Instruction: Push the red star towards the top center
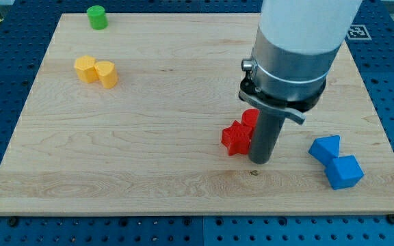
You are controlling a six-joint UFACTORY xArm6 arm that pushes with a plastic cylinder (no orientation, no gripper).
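One red star | my tip touching its right side — end effector: gripperless rod

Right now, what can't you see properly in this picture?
- Second red block, camera view: my dark rod and its clamp cover most of it, so its shape is unclear.
- Red star block: its right side sits behind the rod; I cannot tell if my tip touches it.
- My arm: cut off by the view's top edge.
- Wooden board: its top right corner is hidden behind my arm.
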